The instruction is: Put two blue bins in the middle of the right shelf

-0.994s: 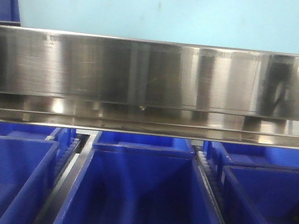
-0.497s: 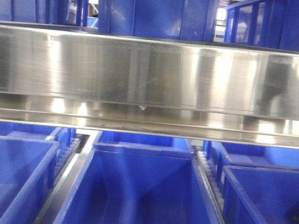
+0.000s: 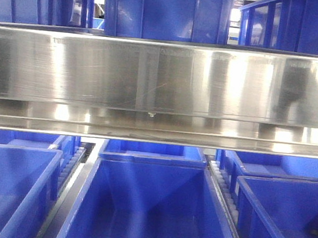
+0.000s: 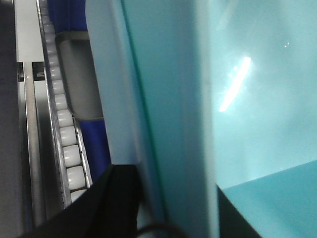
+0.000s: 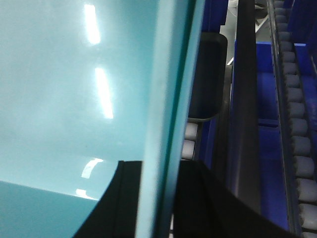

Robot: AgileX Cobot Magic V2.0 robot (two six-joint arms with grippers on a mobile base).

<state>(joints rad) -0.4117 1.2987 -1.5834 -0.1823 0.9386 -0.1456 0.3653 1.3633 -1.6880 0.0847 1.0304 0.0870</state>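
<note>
1. The bin (image 4: pixel 168 99), pale teal in both wrist views, is seen very close to the cameras, beside the roller track (image 4: pixel 62 129). It is not seen in the front view.
2. Of the left fingers (image 4: pixel 79 84) and the right fingers (image 5: pixel 208 79), dark pads are shown on both sides of the wall. Whether the wall is clamped cannot be told.
3. If the hold is uneven, the bin may be tilted and caught on the steel beam (image 3: pixel 164 78).
4. It could also be knocked against the blue bins (image 3: pixel 163 7) standing above the beam.

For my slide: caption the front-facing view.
Steel shelf rail crosses the frame, with blue bins above and below it.
</note>
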